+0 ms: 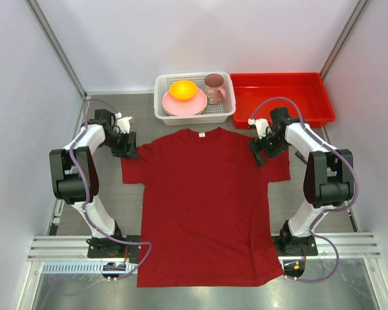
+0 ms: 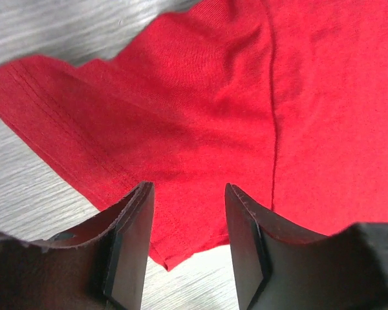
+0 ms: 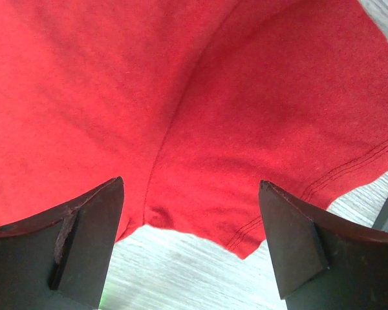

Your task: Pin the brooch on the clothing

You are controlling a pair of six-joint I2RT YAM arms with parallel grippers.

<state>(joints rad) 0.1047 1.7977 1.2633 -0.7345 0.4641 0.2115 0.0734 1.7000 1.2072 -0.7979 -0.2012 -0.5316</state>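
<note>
Robot lab cell, white panel walls (image 1: 13, 71), aluminium mounting rail (image 1: 349, 245)

The T-shirt (image 1: 207, 200) lies flat on the desk (image 1: 126, 103), its collar toward the far side and its hem at the near edge between the two arm bases. Just beyond the collar stands a basket (image 1: 181, 119) holding stacked plates (image 1: 184, 106) with a bowl (image 1: 183, 89) on them and a cup (image 1: 214, 87) to their right, and a tray (image 1: 310, 90) sits right beside the basket. The left hand (image 1: 128, 150) is over the shirt's left sleeve, the right hand (image 1: 262, 154) over its right sleeve.
</note>
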